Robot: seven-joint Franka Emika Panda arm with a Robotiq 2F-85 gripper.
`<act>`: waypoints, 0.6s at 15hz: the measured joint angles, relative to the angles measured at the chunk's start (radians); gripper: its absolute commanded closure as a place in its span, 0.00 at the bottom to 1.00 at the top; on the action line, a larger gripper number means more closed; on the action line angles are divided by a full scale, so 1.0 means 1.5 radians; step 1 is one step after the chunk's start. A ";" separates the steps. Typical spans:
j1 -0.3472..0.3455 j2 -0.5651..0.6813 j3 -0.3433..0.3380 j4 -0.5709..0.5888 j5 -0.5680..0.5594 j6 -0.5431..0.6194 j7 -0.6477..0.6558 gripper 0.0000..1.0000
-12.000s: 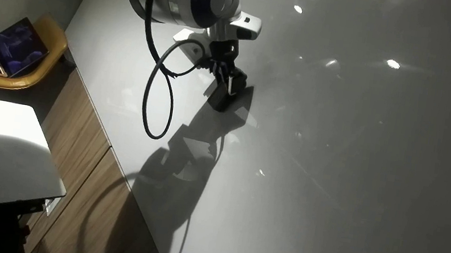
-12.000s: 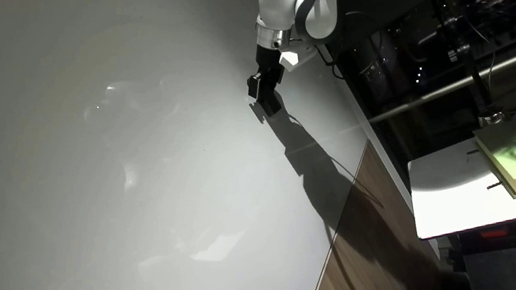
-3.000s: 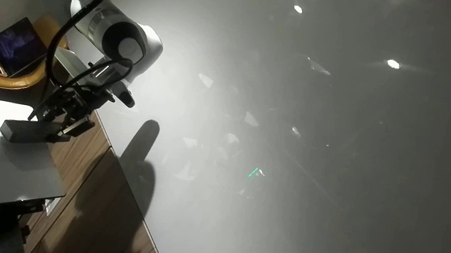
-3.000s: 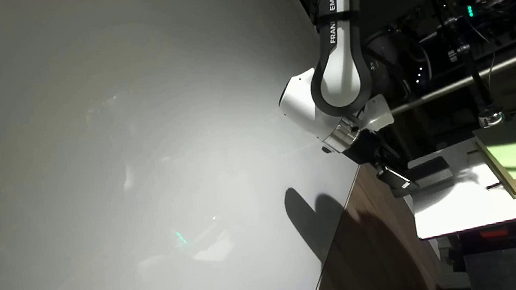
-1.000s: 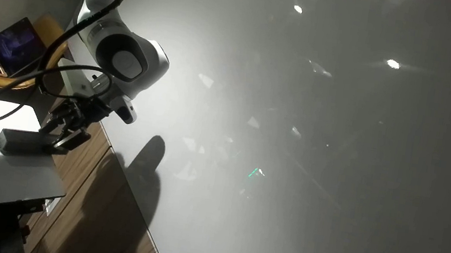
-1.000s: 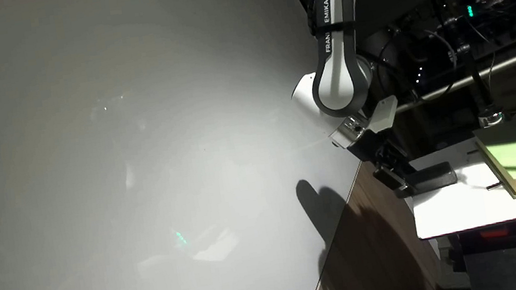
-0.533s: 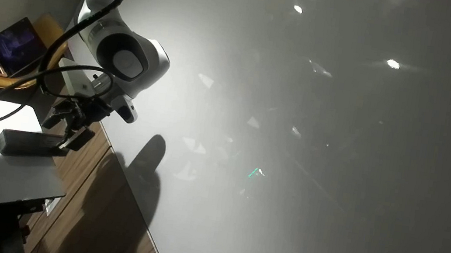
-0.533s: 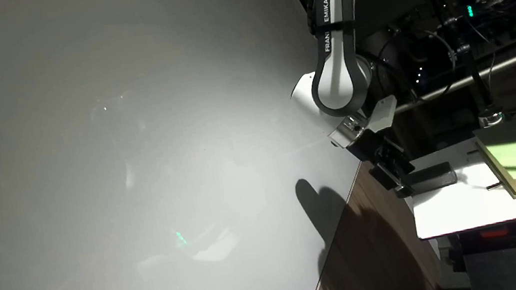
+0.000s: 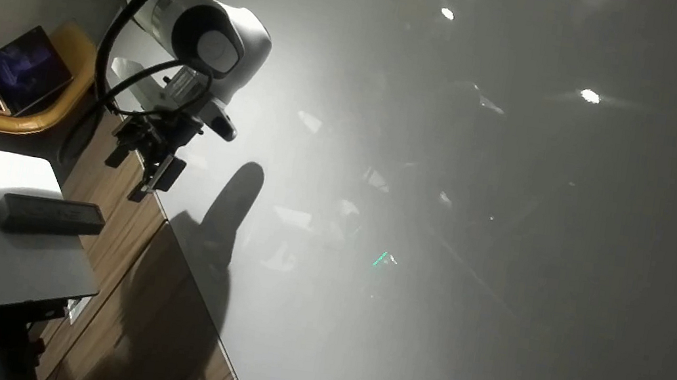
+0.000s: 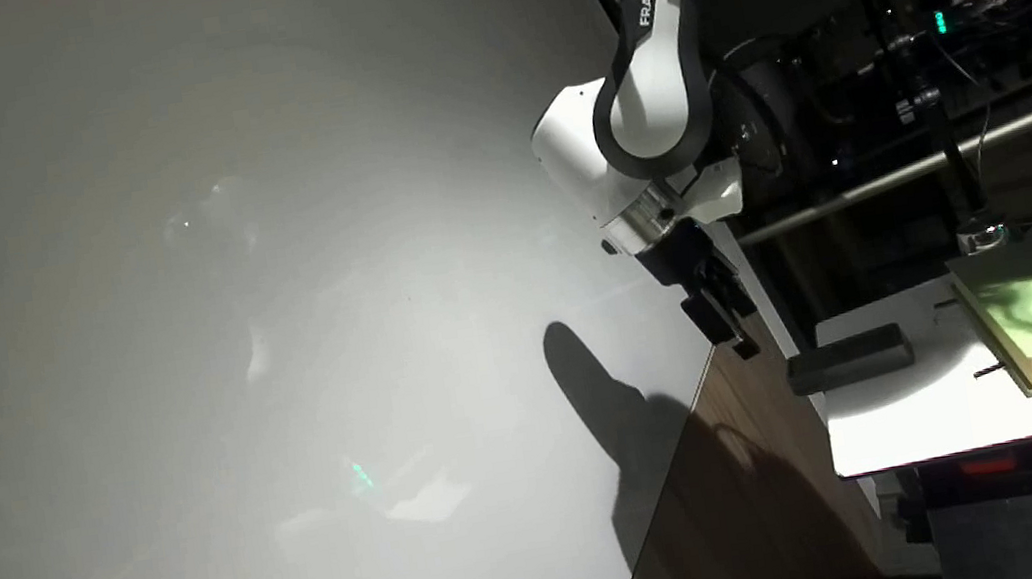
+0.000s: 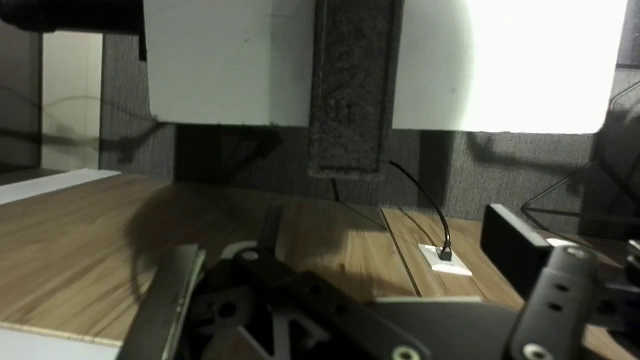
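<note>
Gripper (image 9: pixel 125 178): fingers spread wide, holding nothing, near but clear of dark block (image 9: pixel 50 216). Block lies on white table (image 9: pixel 21 281), one end overhanging.

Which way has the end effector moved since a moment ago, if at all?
Yes. In an exterior view, against the unmoved white tabletop, the end effector has shifted up and right in the picture, away from the dark block.
</note>
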 measured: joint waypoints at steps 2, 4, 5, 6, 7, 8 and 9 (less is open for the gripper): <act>0.003 -0.041 0.012 0.002 -0.006 -0.002 0.000 0.00; 0.004 -0.079 0.023 0.008 -0.007 -0.015 0.000 0.00; 0.004 -0.096 0.027 0.011 -0.007 -0.022 0.000 0.00; 0.004 -0.111 0.030 0.014 -0.007 -0.028 0.000 0.00; 0.004 -0.126 0.033 0.016 -0.007 -0.031 0.000 0.00; 0.004 -0.140 0.034 0.017 -0.007 -0.036 0.000 0.00; 0.004 -0.154 0.036 0.018 -0.006 -0.040 0.000 0.00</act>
